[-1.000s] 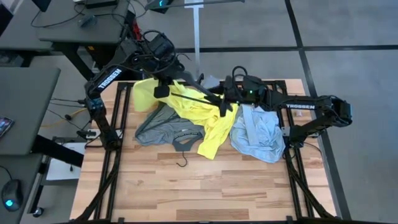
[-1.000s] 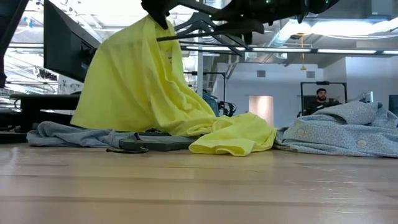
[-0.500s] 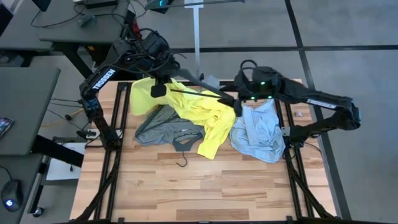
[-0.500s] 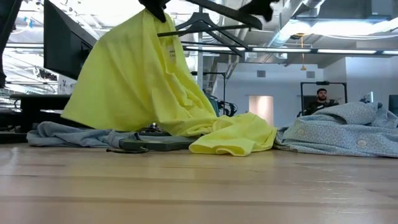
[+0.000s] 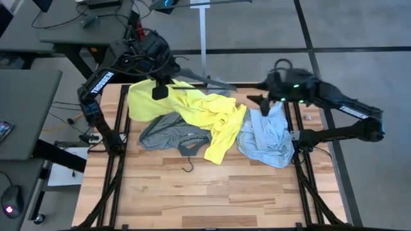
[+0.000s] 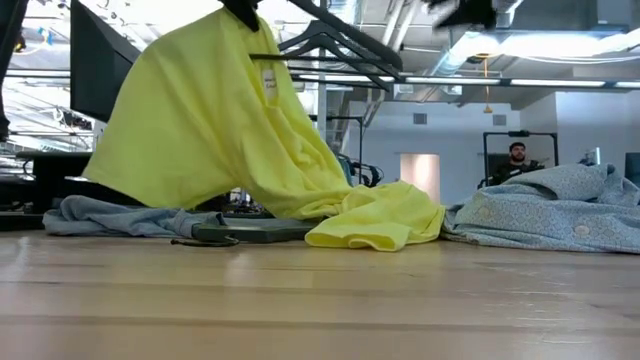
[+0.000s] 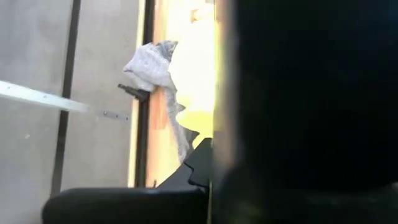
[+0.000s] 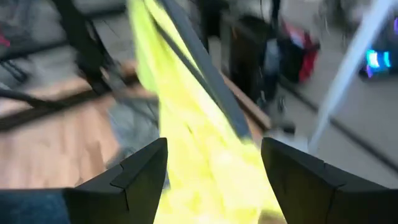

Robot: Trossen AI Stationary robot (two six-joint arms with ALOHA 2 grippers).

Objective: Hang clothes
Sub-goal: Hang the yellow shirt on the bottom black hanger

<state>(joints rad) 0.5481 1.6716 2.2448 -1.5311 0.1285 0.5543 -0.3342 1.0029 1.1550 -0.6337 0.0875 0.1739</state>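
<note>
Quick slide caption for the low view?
Yellow T-shirt hangs lifted on a black hanger, its tail pooled on the table beside the light-blue shirt.

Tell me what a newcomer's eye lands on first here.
First, the neon-yellow T-shirt, lifted at the table's back left on a black hanger and trailing down to the wood. The left gripper is shut at its raised end; the right gripper hangs open above the back right, apart from it. The grey T-shirt and light-blue shirt lie crumpled.
</note>
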